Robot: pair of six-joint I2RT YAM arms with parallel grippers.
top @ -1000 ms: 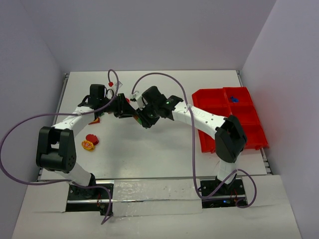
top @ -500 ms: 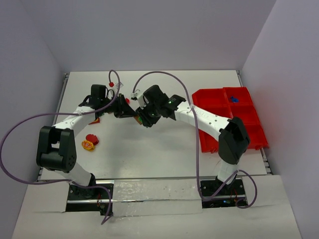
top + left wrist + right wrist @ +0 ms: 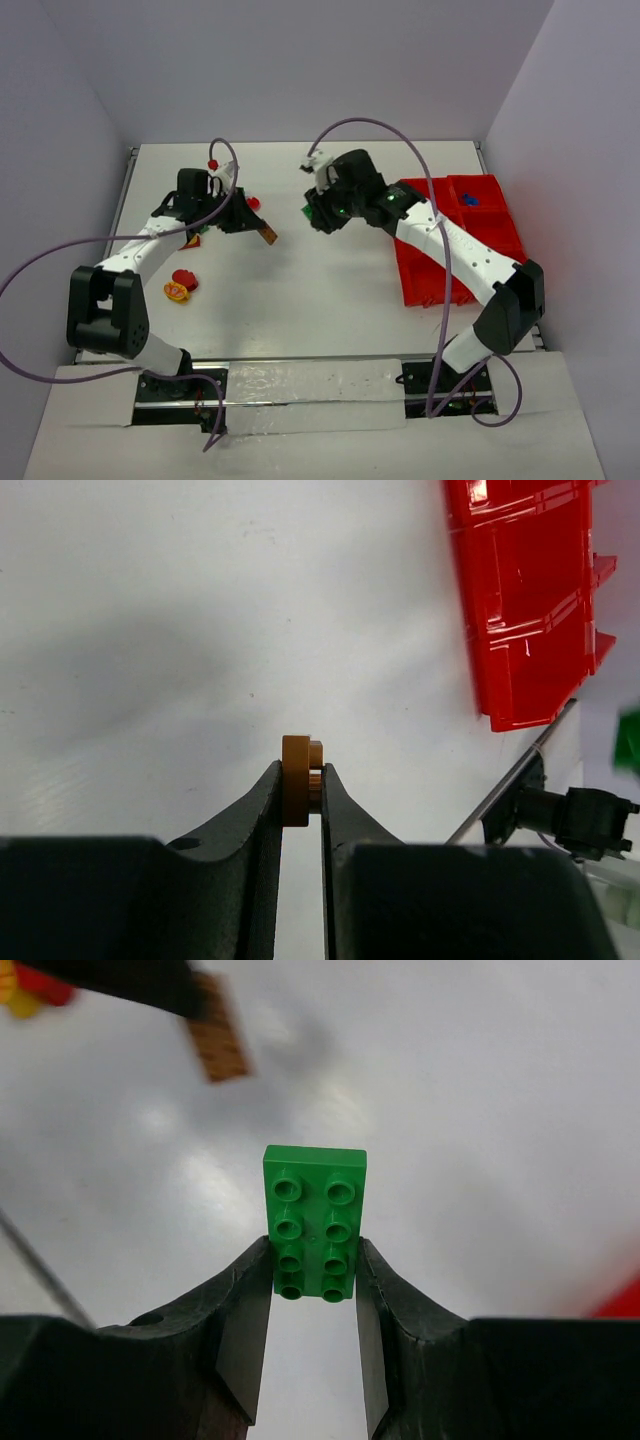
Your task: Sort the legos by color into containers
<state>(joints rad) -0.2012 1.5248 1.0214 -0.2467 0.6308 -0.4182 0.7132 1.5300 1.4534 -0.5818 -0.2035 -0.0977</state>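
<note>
My left gripper (image 3: pixel 301 777) is shut on a thin orange lego (image 3: pixel 295 792), held on edge above the white table; in the top view this orange lego (image 3: pixel 269 237) sticks out of the left gripper (image 3: pixel 260 230) at centre left. A flat green lego (image 3: pixel 314 1210) with eight studs is clamped by its sides in my right gripper (image 3: pixel 314 1265). From above, the right gripper (image 3: pixel 313 214) hangs left of the red containers (image 3: pixel 440 280), the green lego (image 3: pixel 309 212) at its tip. One far compartment holds a blue lego (image 3: pixel 470 199).
Red and yellow legos (image 3: pixel 181 286) lie on the table at the left, by the left arm's elbow. A small red lego (image 3: pixel 253 202) sits just behind the left gripper. Purple cables arc over both arms. The table rail (image 3: pixel 505 785) runs past the containers' corner (image 3: pixel 520 715).
The two grippers, close together a second ago, have drawn apart. The right arm swung right and back with the green lego. The left gripper closed on the orange lego.
</note>
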